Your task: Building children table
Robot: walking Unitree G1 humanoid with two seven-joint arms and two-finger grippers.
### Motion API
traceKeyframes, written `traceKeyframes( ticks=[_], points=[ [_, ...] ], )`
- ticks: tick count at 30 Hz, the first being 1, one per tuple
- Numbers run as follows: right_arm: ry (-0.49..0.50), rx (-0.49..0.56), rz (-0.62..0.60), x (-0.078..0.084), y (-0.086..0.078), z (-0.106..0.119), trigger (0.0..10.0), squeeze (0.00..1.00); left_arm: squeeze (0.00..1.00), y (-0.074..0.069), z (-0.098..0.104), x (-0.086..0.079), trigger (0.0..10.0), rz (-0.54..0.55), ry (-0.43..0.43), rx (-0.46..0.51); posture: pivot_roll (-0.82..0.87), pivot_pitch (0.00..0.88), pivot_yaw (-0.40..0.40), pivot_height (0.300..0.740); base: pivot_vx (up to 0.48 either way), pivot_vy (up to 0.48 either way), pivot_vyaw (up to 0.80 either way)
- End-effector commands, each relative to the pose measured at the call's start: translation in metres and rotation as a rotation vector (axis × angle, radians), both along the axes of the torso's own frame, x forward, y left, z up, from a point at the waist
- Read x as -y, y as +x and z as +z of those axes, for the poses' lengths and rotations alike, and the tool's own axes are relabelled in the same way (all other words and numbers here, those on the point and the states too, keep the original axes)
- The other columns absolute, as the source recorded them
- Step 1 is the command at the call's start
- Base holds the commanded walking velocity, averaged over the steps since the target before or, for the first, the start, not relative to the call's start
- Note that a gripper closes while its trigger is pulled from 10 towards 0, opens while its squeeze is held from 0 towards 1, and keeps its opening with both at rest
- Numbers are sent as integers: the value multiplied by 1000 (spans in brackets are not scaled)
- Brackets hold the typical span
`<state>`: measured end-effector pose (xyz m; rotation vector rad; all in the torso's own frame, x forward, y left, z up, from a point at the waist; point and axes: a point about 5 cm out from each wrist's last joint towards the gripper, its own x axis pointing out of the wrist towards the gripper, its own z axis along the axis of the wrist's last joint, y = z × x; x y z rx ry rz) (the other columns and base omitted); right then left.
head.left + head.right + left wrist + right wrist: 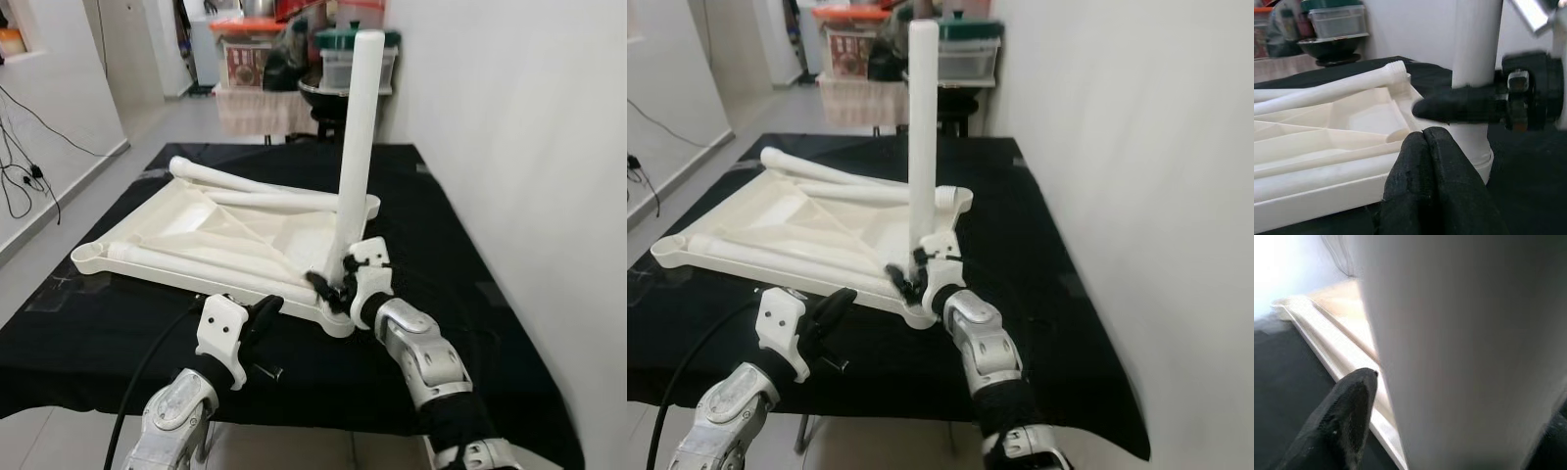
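A white children's table top (90, 258) lies upside down on the black cloth. One white table leg (358, 137) stands upright in its near right corner. My right gripper (338, 284) is open around the base of this leg, which the right wrist view shows as a wide white column (1459, 347) beside one black finger (1347, 416). Three loose legs (245, 181) (196, 259) lie across the top. My left gripper (266, 311) hovers at the top's front edge, shut with nothing in it; its fingertips (1422, 147) press together just short of the leg's socket.
The black-covered table (470, 255) runs along a white wall on the right. Storage boxes (358, 59) and a dark bowl (328, 93) stand behind it. Cables (24, 176) hang against the wall at left. A small metal part (266, 372) of my left gripper shows near the front edge.
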<state>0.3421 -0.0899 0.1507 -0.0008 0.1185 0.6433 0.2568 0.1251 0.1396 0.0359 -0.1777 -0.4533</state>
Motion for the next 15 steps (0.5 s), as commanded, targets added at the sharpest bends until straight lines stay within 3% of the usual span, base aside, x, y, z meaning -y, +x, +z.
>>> traceKeyframes(
  ticks=[1,4,5,7,15],
  points=[
    [6,66,135,-12,-3,15,10000,0,0,0,-2,2,10000,-8,-2,-15,9,0,-41,740,0,0,0],
    [-16,88,219,-12,-6,17,10000,0,0,-1,-2,2,10000,-10,-3,-15,9,0,-41,740,0,0,0],
    [-53,91,316,-6,-4,17,10000,0,0,-5,-1,4,10000,-29,-9,-19,24,0,-49,740,0,0,0],
    [-91,99,386,2,4,21,10000,0,0,-11,1,6,10000,-71,-18,-25,42,0,-50,740,0,0,0],
    [-69,110,460,16,20,38,10000,0,0,-24,8,10,10000,-146,-29,-29,68,0,-43,740,0,0,0]
  ],
)
